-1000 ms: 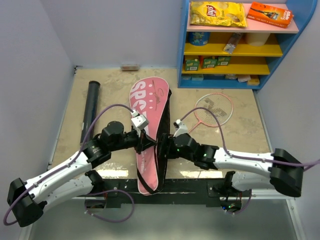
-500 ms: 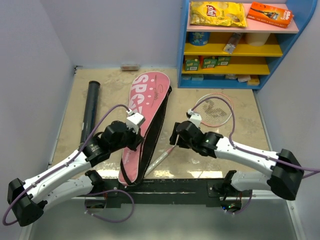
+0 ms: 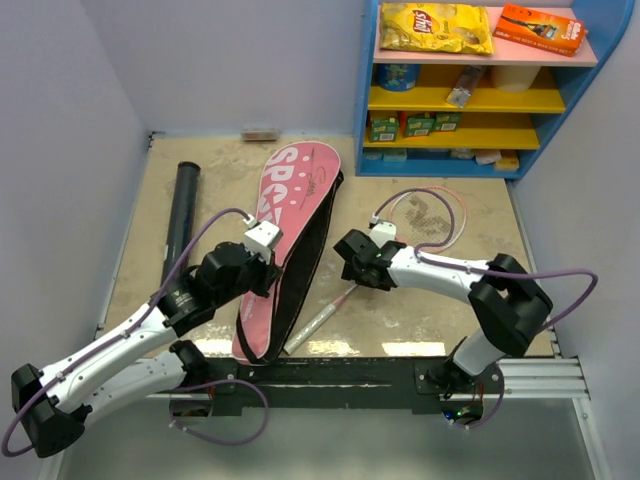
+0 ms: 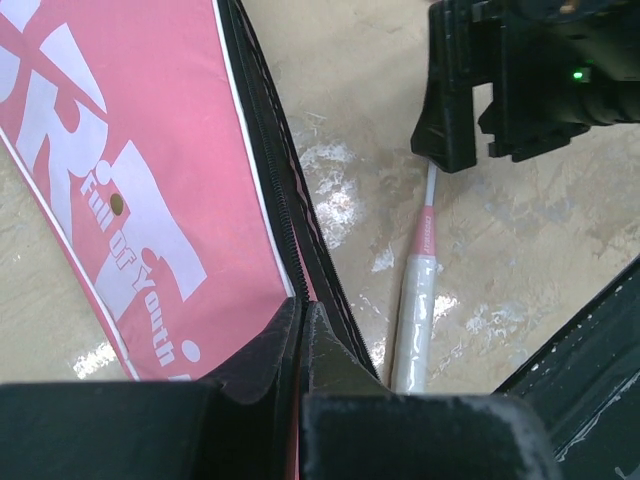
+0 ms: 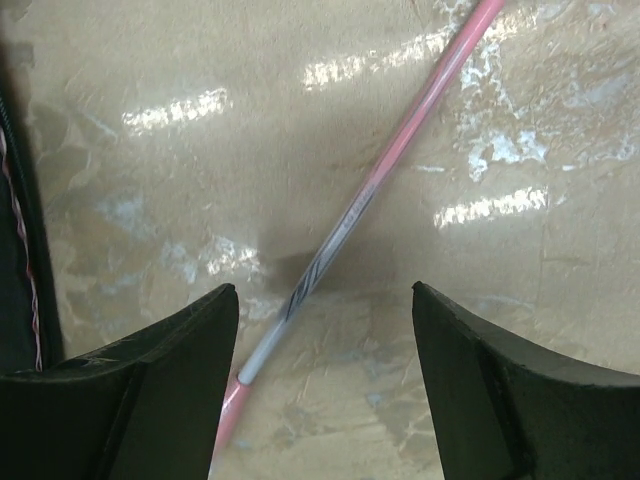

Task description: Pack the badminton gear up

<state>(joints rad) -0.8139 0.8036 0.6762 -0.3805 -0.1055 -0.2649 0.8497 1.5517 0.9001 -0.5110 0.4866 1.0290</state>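
The pink bag lettered SPORT (image 3: 295,215) lies slanted at the table's middle, its black zip edge facing right. My left gripper (image 3: 274,278) is shut on that zip edge near the bag's lower end; the left wrist view shows the gripper (image 4: 302,322) and the bag (image 4: 130,170). One pink-framed racket (image 3: 428,215) lies to the right, its pale handle (image 3: 315,320) beside the bag. My right gripper (image 3: 350,265) is open and empty, its jaws either side of the shaft (image 5: 350,225), above it. The black tube (image 3: 182,212) lies at the left. A second racket and the shuttlecocks are not visible.
A blue shelf unit (image 3: 365,90) stands at the back right, with a yellow snack packet (image 3: 435,27) and an orange box (image 3: 540,28) on top. A small object (image 3: 260,133) lies at the back wall. Walls close in on both sides.
My right gripper left the bag's edge and drew back right over the racket shaft. My left gripper swung the bag's lower end leftward, uncovering the racket handle.
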